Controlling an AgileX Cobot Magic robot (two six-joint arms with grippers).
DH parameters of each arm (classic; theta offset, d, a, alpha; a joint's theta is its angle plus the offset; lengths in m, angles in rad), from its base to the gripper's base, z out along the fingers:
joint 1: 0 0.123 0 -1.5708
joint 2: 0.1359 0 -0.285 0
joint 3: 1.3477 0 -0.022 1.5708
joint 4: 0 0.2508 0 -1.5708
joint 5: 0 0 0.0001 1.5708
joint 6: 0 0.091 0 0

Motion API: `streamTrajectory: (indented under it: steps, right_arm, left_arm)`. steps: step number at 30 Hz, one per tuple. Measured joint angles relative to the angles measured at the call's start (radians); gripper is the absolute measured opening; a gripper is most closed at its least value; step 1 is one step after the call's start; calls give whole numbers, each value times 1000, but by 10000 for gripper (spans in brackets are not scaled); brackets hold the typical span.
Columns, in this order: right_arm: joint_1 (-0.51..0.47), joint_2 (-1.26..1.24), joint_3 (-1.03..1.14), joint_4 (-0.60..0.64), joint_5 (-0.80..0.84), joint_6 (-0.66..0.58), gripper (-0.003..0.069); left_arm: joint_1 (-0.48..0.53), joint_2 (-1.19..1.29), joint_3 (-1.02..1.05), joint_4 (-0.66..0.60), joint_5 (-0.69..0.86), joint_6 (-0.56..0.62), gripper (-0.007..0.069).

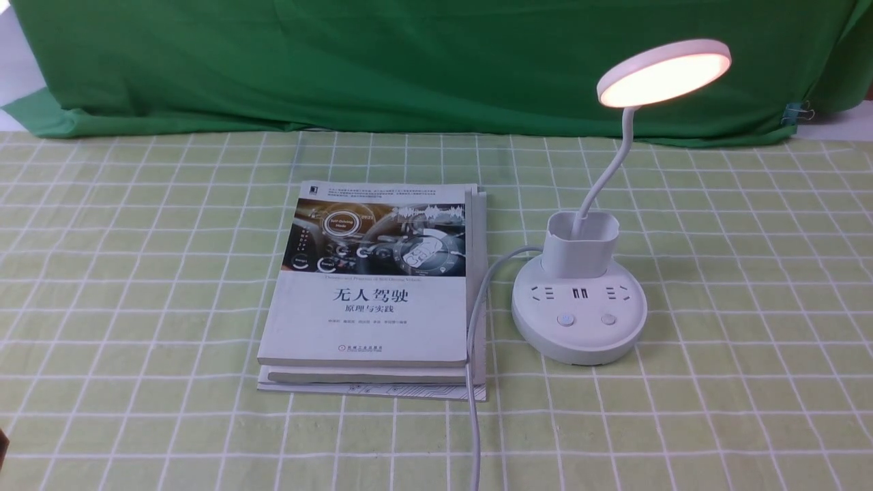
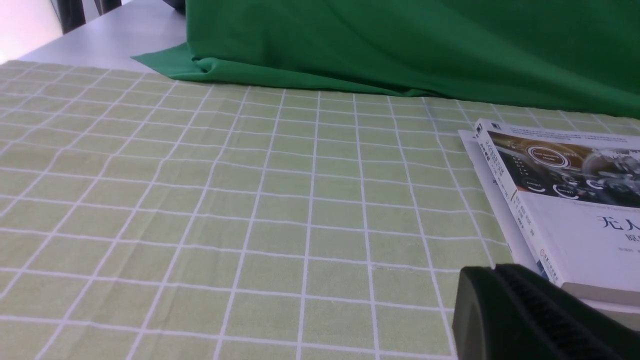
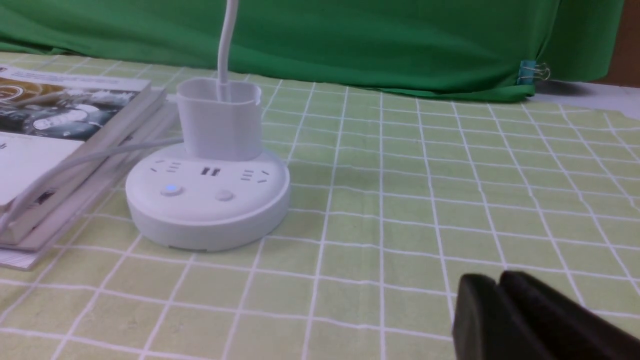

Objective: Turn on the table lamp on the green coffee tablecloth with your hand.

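The white table lamp stands on the green coffee tablecloth, right of centre. Its round disc head glows warm white. The left button on its base shows a blue light in the right wrist view. My right gripper is shut and empty, low over the cloth, apart from the lamp base. My left gripper is shut and empty, short of the books. Neither gripper shows in the front view.
A stack of books lies left of the lamp. The lamp's grey cable runs along the books' right edge toward the front. A dark green backdrop cloth hangs at the back, with a clip at its right end.
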Motion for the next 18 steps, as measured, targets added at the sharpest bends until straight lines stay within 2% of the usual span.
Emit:
streamTrajectory:
  steps: [18]
  right_arm:
    - [0, 0, 0, 0, 1, 0, 141]
  left_arm:
    - [0, 0, 0, 0, 0, 0, 3]
